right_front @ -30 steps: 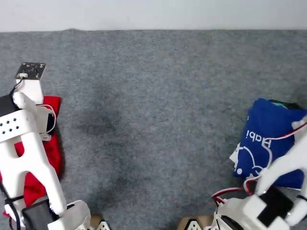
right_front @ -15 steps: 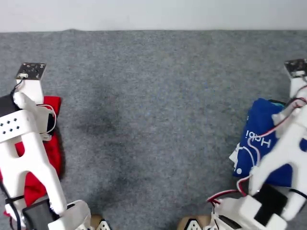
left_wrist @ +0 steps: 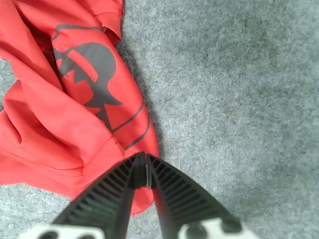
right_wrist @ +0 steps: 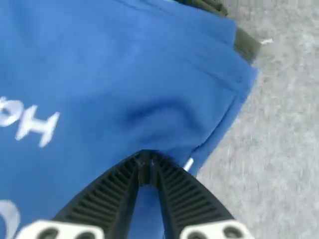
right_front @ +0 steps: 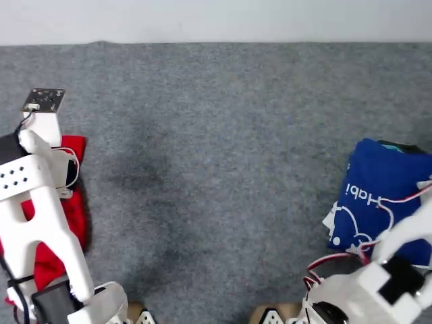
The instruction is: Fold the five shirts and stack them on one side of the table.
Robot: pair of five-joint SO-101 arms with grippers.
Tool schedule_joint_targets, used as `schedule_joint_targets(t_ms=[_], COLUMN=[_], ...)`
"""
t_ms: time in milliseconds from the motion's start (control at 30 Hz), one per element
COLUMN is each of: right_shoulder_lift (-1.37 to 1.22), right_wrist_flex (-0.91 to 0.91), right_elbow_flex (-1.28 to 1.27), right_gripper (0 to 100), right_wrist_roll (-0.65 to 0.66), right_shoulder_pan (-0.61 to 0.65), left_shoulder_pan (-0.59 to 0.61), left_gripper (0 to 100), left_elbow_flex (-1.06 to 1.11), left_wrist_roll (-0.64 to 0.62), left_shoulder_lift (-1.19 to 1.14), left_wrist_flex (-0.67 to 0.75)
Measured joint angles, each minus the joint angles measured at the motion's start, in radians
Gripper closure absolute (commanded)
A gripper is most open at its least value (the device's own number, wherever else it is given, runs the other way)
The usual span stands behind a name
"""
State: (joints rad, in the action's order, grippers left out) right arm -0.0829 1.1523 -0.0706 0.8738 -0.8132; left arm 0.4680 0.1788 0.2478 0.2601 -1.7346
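Note:
A crumpled red shirt [left_wrist: 65, 104] with a dark print lies at the table's left side, also seen as the red shirt [right_front: 75, 202] partly under the left arm [right_front: 30, 196]. My left gripper [left_wrist: 142, 167] is shut, its tips over the shirt's hem near the grey mat. A folded blue shirt [right_front: 381, 196] with white print rests at the right side, on top of a darker garment [right_front: 399, 144] whose edge peeks out. My right gripper [right_wrist: 145, 162] is shut just above the blue shirt [right_wrist: 114, 84], near its corner. The right arm [right_front: 378, 290] sits at the bottom right corner.
A grey mat [right_front: 223, 155] covers the table, with wide open room between the two arms. A pale wall strip [right_front: 216, 20] runs along the far edge. The dark garment's edge [right_wrist: 241, 37] shows past the blue shirt's corner.
The right arm swung out over the blue shirt half a second ago and has drawn back to the bottom right corner. The left arm and the red shirt have stayed still.

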Motion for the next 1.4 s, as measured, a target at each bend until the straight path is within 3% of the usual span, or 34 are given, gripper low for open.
schedule_joint_targets(t_ms=[200, 433, 600, 867, 1067, 1233, 1400], right_shoulder_lift=[-0.126, -0.037, 0.066, 0.075, 0.213, 0.308, 0.364], right_wrist_flex=[-0.16, 0.046, 0.233, 0.207, 0.374, 0.494, 0.597], right_elbow_flex=[-0.002, 0.087, 0.092, -0.068, -0.078, -0.078, -0.078], right_gripper=[98.9, 98.9, 98.9, 98.9, 98.9, 98.9, 98.9], right_wrist_roll=[0.005, 0.005, -0.002, -0.144, -0.195, -0.199, -0.199], right_shoulder_pan=[-0.043, -0.02, 0.098, 0.256, 0.328, 0.361, 0.361], left_shoulder_pan=[0.0, 0.0, 0.0, 0.0, 0.0, 0.0, 0.091], left_gripper=[100, 100, 100, 100, 99, 87, 79], left_elbow_flex=[0.044, 0.046, 0.046, 0.046, 0.046, 0.066, 0.157], left_wrist_roll=[0.0, 0.0, 0.0, 0.0, 0.0, 0.078, 0.129], left_shoulder_lift=[0.0, 0.0, 0.0, 0.008, 0.126, 0.199, 0.219], left_wrist_flex=[0.002, 0.002, 0.002, 0.002, 0.002, 0.0, 0.0])
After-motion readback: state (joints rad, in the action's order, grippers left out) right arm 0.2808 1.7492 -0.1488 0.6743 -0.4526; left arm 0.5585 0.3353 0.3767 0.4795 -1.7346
